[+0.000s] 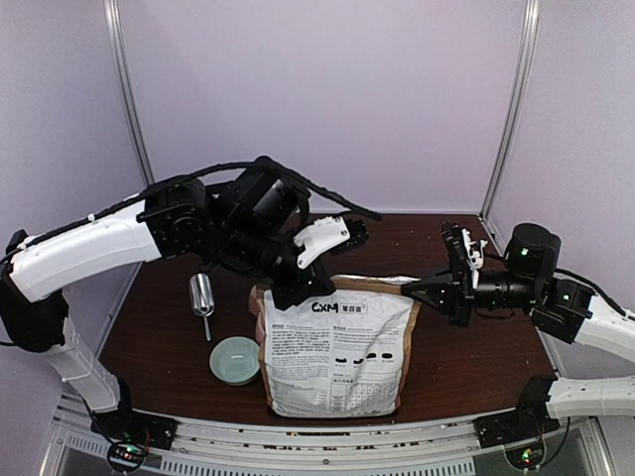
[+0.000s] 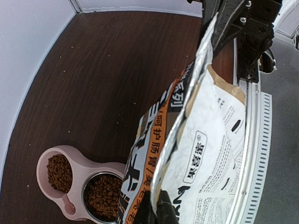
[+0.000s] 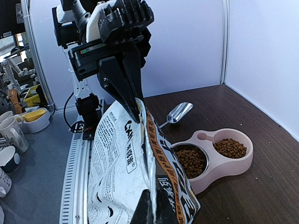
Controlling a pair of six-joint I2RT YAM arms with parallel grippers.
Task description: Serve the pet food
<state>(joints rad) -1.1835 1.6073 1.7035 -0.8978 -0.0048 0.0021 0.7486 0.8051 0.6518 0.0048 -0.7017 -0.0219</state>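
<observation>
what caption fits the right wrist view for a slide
Left pincer and right pincer grip the bag; kibble sits in the pink bowl

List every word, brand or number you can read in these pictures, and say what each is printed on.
"CXM": brand on the paper bag, on its front.
"系列": on the bag's dark side panel.
"呵护肠胃": on the bag's orange stripe.
The bag's smaller print: too small to read.
No other readable text.

1. Left arm (image 1: 89, 253): white shell link, black joint housings, black cable (image 1: 213, 171) running along it.
2. Right arm (image 1: 528, 256): black joints, white lower link.
3. Left fingers (image 3: 122, 86): black, tapering, under a ribbed white-and-black housing (image 3: 124, 18).
4. Bases (image 1: 124, 436): black, small green lights.
</observation>
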